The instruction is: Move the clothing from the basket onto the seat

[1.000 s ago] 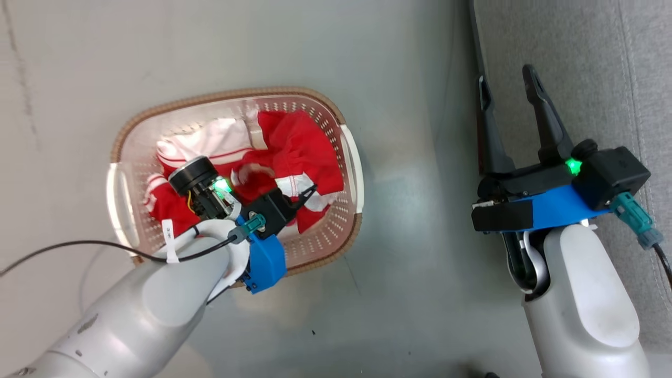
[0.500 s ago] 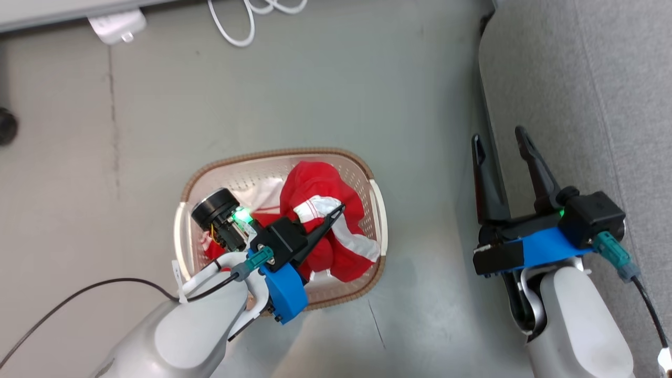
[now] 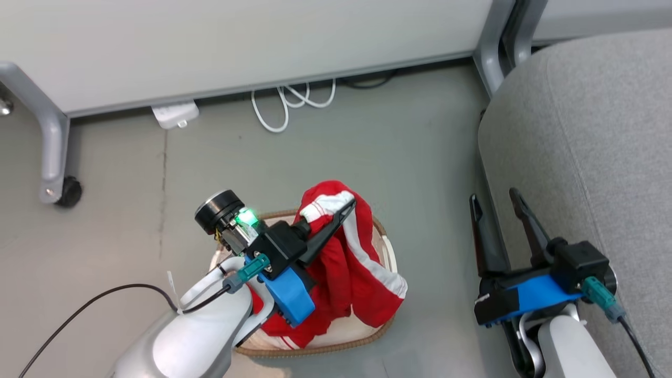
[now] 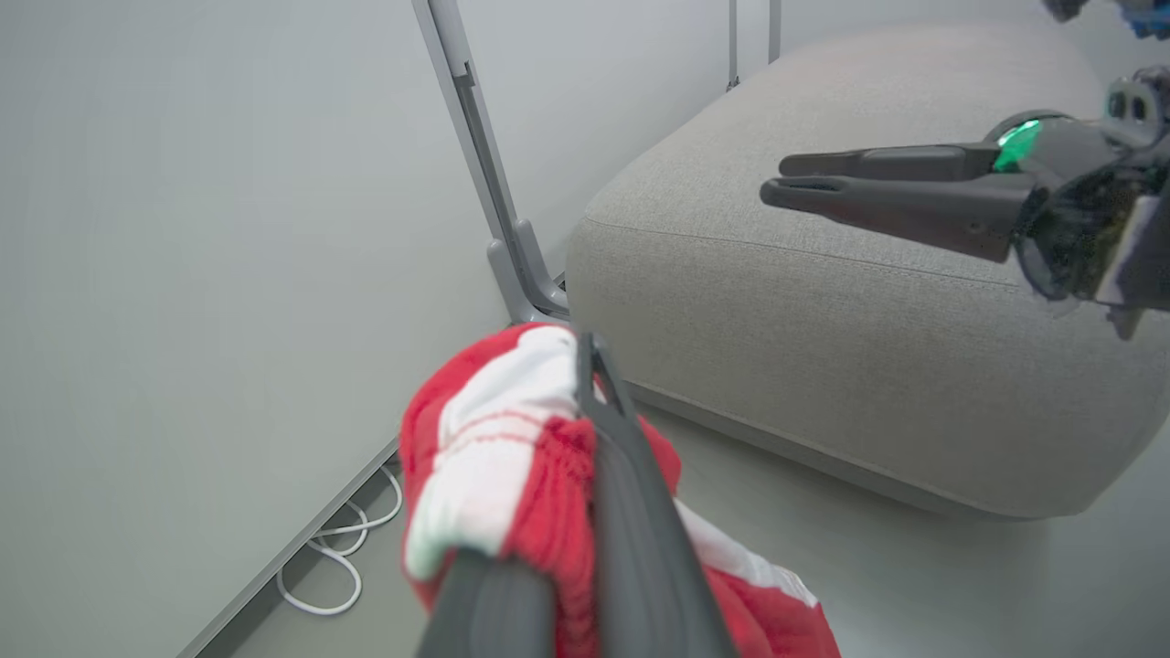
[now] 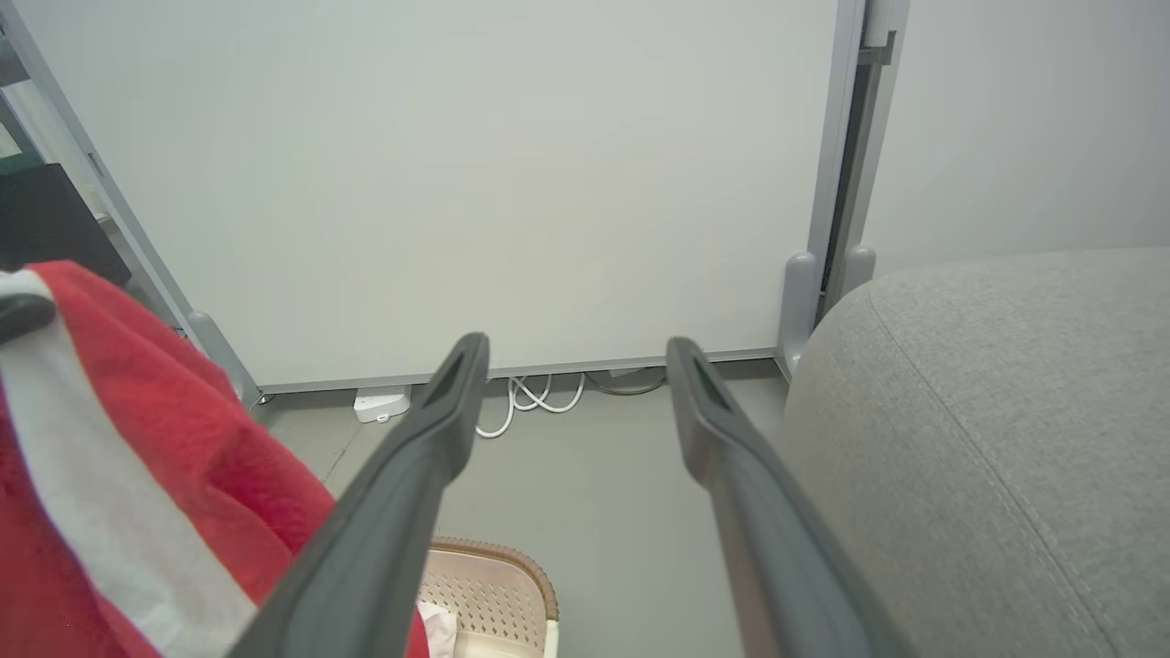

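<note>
Soft cloth clothing (image 3: 341, 278), perforated plastic basket (image 5: 498, 599) (woven-look rim (image 5: 498, 551)), matt grey fabric seat (image 3: 593, 131)

No text, brand, number or sign can be read. A small white tag (image 3: 174, 291) is seen well behind the left gripper (image 3: 349, 206), but whatever is marked on it is too small to be made out.
</note>
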### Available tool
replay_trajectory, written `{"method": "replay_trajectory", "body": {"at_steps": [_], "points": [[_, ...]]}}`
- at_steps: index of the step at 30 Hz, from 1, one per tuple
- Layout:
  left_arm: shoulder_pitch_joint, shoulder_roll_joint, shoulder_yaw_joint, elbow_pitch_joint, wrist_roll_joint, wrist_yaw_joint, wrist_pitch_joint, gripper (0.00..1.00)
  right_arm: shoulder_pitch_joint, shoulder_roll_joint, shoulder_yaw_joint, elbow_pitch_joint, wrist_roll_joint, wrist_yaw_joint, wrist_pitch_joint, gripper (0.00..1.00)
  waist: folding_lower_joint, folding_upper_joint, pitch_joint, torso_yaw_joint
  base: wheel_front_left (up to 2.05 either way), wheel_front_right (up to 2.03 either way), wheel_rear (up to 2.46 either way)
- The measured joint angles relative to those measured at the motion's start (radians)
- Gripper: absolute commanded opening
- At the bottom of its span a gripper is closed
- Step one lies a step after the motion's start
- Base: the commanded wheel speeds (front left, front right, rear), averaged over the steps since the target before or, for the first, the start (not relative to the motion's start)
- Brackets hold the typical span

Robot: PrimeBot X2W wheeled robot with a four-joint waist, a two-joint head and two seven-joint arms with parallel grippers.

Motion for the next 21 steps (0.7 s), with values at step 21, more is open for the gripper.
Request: {"method": "replay_trajectory", "body": {"at_steps": [21], "points": [[-0.076,-0.067,0.028,-0.043,-0.02,0.0,0.0,0.0,0.13,0.0,0.018,0.012,0.02,0.0,0.0,1.0,0.0001,0.0,-0.211,0.029,0.0,0.0,0.0]]}}
